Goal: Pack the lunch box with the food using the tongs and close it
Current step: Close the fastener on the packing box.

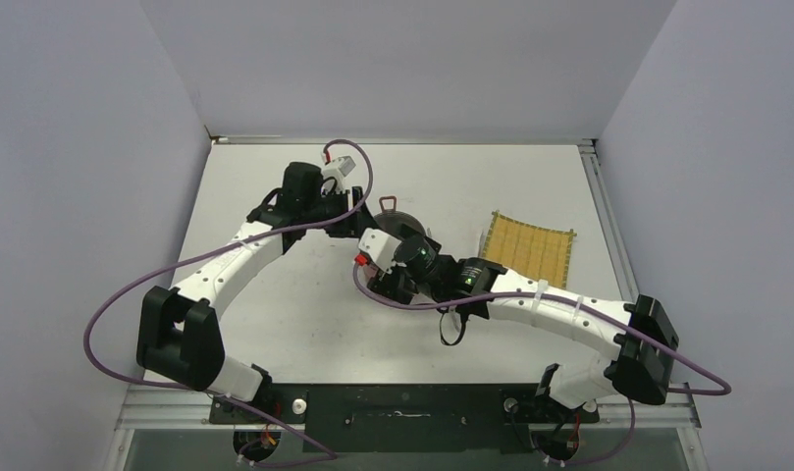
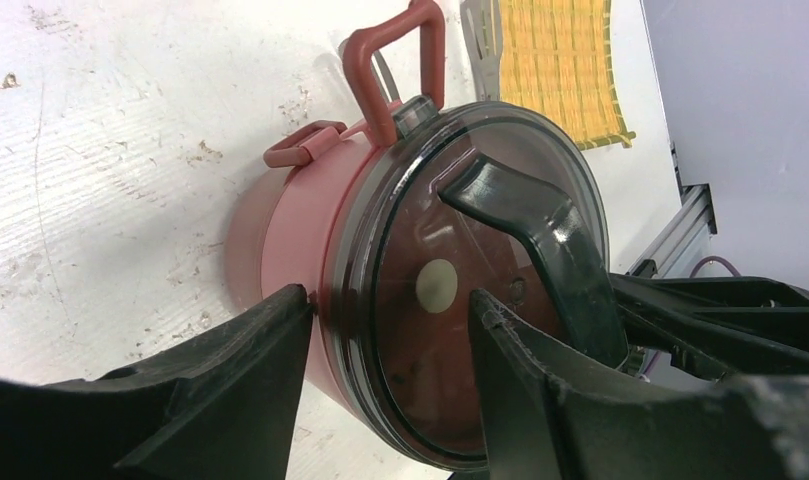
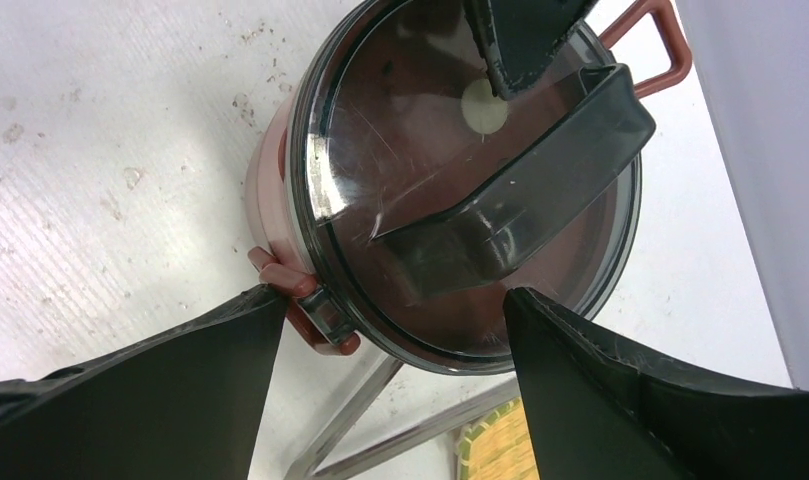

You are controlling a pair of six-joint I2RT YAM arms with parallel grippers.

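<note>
Two hands crowd one lunch box, and that is our first worry. The left hand has its fingers apart, one outside the box wall and one over the lid; we cannot tell whether they pinch the rim. The right hand is spread wide, one finger by the side clasp and one over the lid, gripping nothing.

We judge that uneven pressure could tip the lid or skid the box across the tabletop, and the fingers could knock together.

The box stands mid-tabletop with a pink-red wall, a dark glossy see-through lid on top, and its looped handle sticking out sideways. Near it lie the tongs, next to the yellow mat.
</note>
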